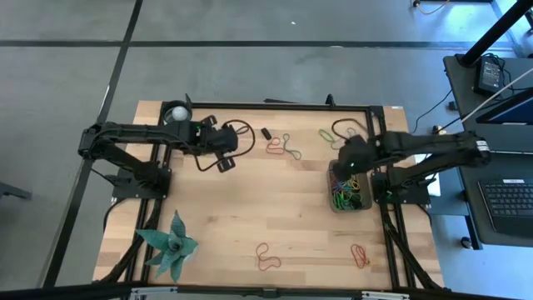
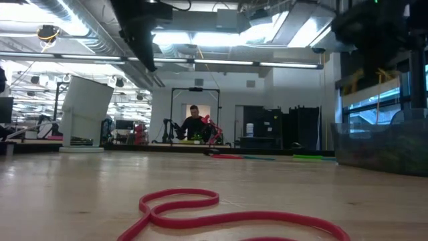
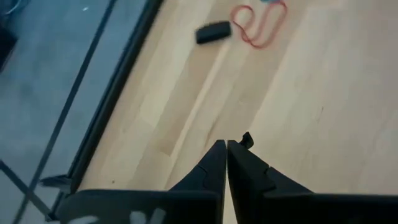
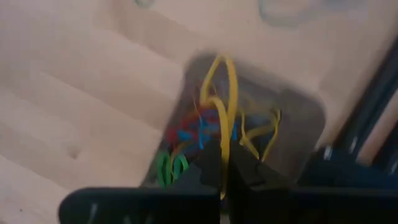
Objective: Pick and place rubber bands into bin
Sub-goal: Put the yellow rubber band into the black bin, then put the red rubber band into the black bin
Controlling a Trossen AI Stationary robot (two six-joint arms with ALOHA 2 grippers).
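left arm (image 1: pixel 218 148) raised, far-left | right arm (image 1: pixel 350 162) over bin (image 1: pixel 361 202)

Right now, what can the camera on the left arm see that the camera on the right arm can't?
Only the left wrist view shows the shut left gripper above bare wood, a small black piece and a red rubber band. Only the right wrist view shows the bin full of rubber bands and the right gripper shut on a yellow rubber band. Both show the wooden table.

Grey floor (image 1: pixel 275 75) – ceiling strip lights (image 2: pixel 227 63) – seated person (image 2: pixel 194 124) behind.
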